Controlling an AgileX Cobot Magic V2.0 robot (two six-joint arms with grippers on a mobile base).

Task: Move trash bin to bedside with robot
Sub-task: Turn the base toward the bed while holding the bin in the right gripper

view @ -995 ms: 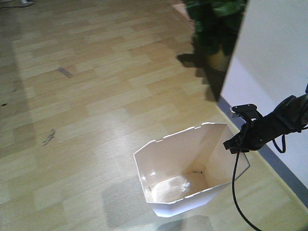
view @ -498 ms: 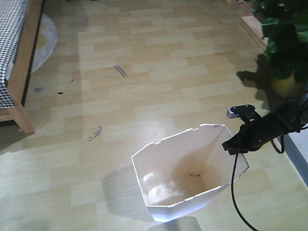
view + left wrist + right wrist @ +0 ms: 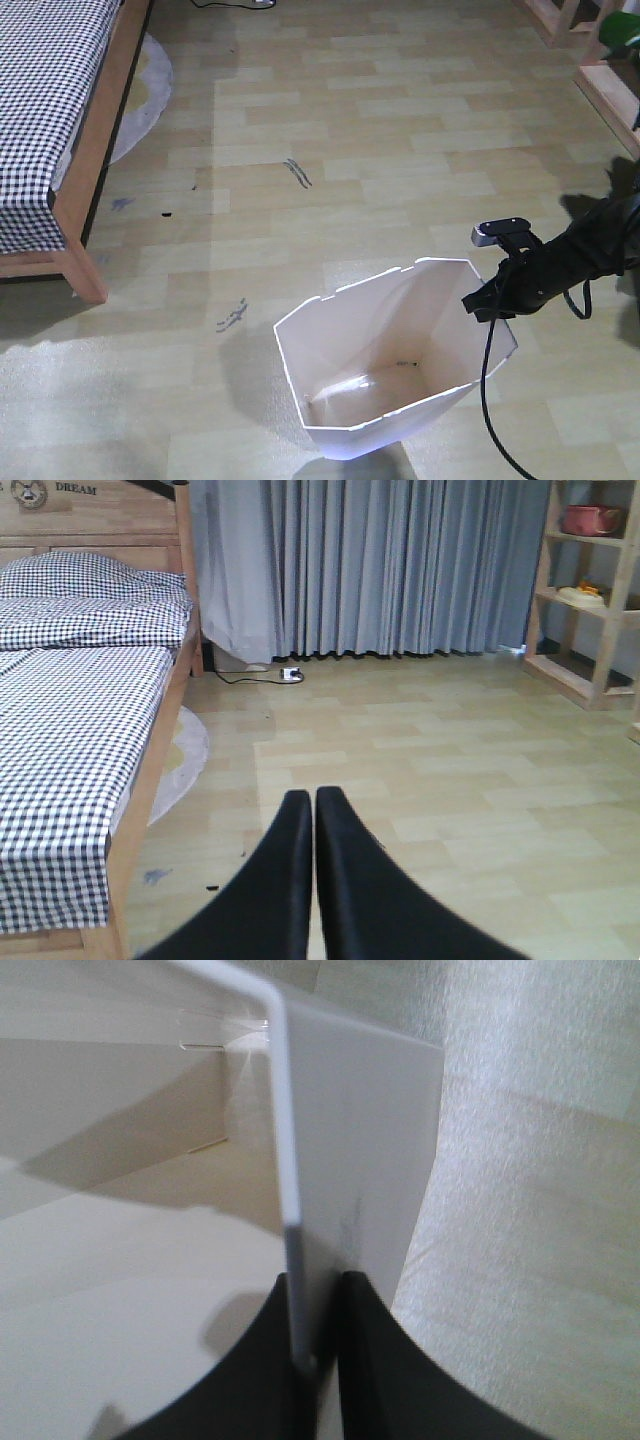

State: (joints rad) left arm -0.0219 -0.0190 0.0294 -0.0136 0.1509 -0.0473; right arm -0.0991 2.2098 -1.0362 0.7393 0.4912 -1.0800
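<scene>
**Right gripper pinches bin rim; bed off to the far left**

The trash bin [image 3: 350,345], white with a notched angular rim, is held tilted above the wood-pattern floor [image 3: 400,150] in the lower middle of the front view. Inside, only a few small specks show on its bottom.

The right gripper [image 3: 490,301] comes in from the right edge and sits at the bin's right rim. The right wrist view shows its 2 black fingers clamped on the thin wall, 1 inside and 1 outside. A black cable [image 3: 485,400] hangs from the arm down past the bin's outer side.

The left gripper [image 3: 313,802] has its 2 fingers pressed together with nothing between them, and it points out over bare floor.

The bed [image 3: 95,170], with a light wood frame and black-and-white checked bedding, is at the upper left, well apart from the bin. A pale round mat [image 3: 145,90] shows beside the frame. Dark scuff marks [image 3: 298,172] lie on the floor between bed and bin.

The left wrist view shows a grey curtain [image 3: 400,570] on the far wall and a wooden shelf unit [image 3: 590,600] at right.
</scene>
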